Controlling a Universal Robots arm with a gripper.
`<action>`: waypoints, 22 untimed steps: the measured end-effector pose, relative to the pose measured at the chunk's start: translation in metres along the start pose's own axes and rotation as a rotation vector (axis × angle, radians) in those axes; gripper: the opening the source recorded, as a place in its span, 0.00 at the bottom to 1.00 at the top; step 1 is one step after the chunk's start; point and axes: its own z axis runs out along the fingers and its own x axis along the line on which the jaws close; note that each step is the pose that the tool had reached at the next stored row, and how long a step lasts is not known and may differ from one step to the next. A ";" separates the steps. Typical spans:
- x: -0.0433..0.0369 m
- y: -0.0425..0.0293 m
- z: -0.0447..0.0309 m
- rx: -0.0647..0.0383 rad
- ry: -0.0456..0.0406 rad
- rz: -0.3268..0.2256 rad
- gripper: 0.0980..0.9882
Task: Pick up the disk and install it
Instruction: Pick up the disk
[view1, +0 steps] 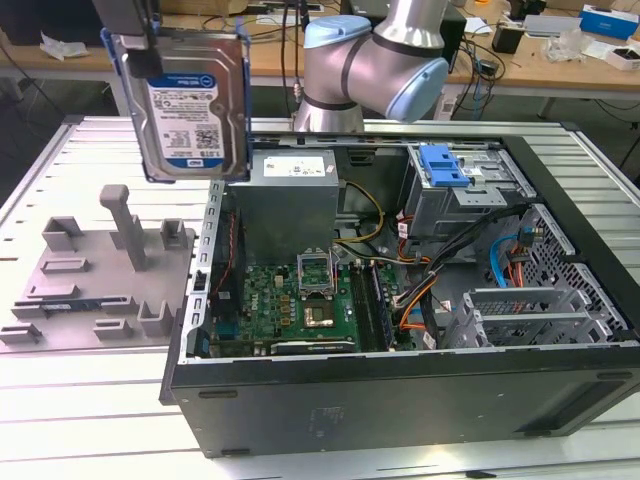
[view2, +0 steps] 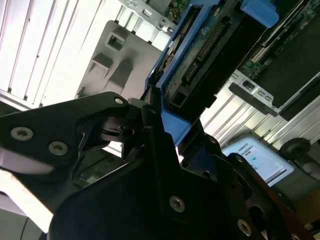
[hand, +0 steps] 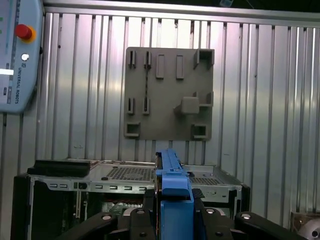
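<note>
The disk (view1: 188, 100), a silver drive with a blue-and-white label in a blue carrier bracket, hangs upright in the air at the exterior view's upper left. It is above the gap between the grey fixture plate and the open computer case. My gripper (view1: 138, 50) is shut on its upper edge from above. In the second wrist view the black fingers (view2: 150, 145) clamp the blue bracket, and the disk's (view2: 200, 55) connector side faces the camera. In the first wrist view the bracket's blue edge (hand: 172, 185) stands up between the jaws.
The open computer case (view1: 400, 390) lies on the slatted metal table, with a grey power-supply box (view1: 290, 200) and a drive bay with a blue latch (view1: 445, 165) inside. A grey fixture plate (view1: 90, 270) with posts lies at the exterior view's left. A teach pendant (hand: 15, 55) rests on the table.
</note>
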 end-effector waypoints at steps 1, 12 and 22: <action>0.0011 -0.0031 -0.0001 0.000 0.0000 0.000 0.30; 0.0290 -0.0760 -0.0027 0.000 0.0002 -0.004 0.30; 0.0543 -0.1135 -0.0034 0.000 0.0014 -0.004 0.30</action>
